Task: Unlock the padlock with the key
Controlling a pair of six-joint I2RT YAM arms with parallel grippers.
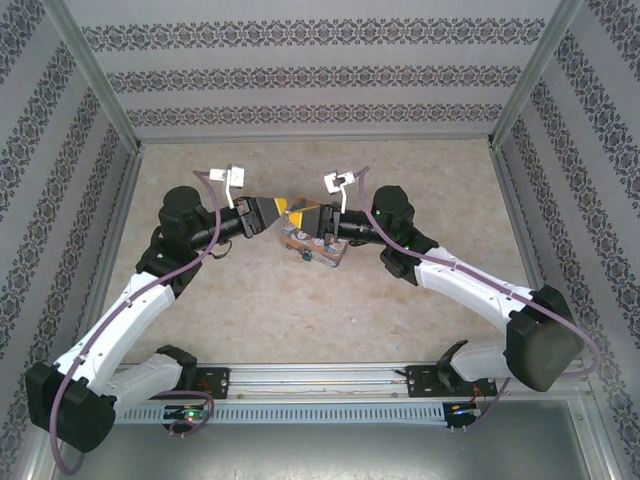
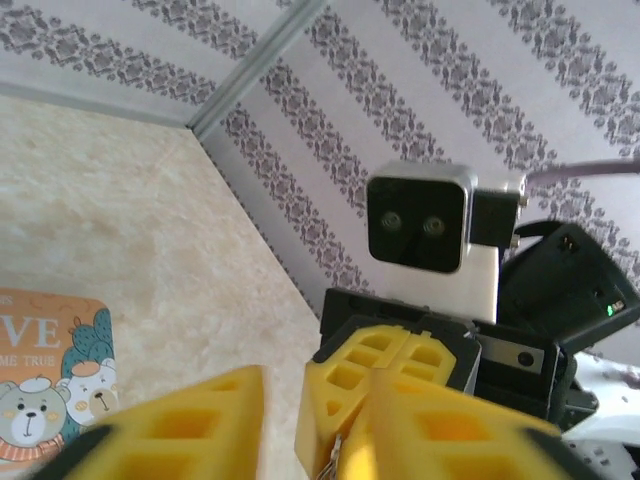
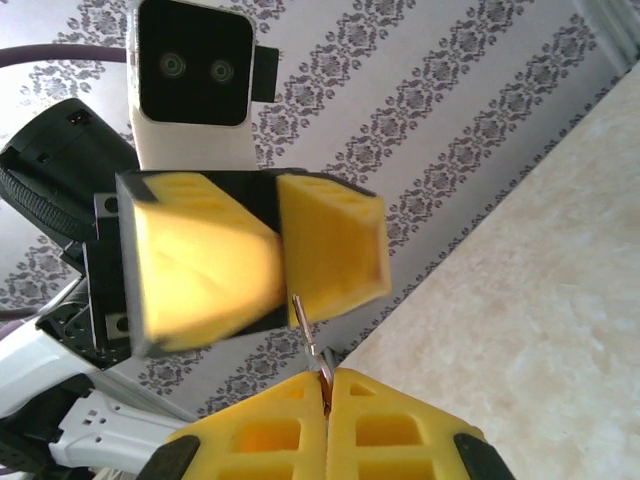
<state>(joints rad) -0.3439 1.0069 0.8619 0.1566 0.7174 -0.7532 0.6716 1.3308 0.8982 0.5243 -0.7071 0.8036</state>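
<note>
Firstly, right gripper [image 3: 326,402]: yellow fingers pressed flat together, pinching the key [image 3: 309,342], a thin metal sliver that stands up out of the seam toward the left gripper [image 3: 281,272].

Left gripper: fingers slightly parted and clamped on nothing. The key's upper end lies at their tips; whether it touches them is unclear.

Arm pose, top view: both arms reach in from their bases with elbows outward and wrists turned toward each other. The two grippers meet tip to tip above the far edge of the tin [image 1: 322,248].

Padlock [image 1: 304,257]: a small dark-bluish item at the tin's near-left edge, too small for detail.

Right wrist view: supplies the key and the pinch, both too fine to read from the top view.

Left wrist view: supplies the tin's bear-printed lid below the fingers, the gap between its own fingers, and the right wrist's camera [image 2: 415,220] facing it.

Surroundings: the tin rests on the beige table [image 1: 250,310], with patterned walls [image 1: 300,80] beyond the tin.
</note>
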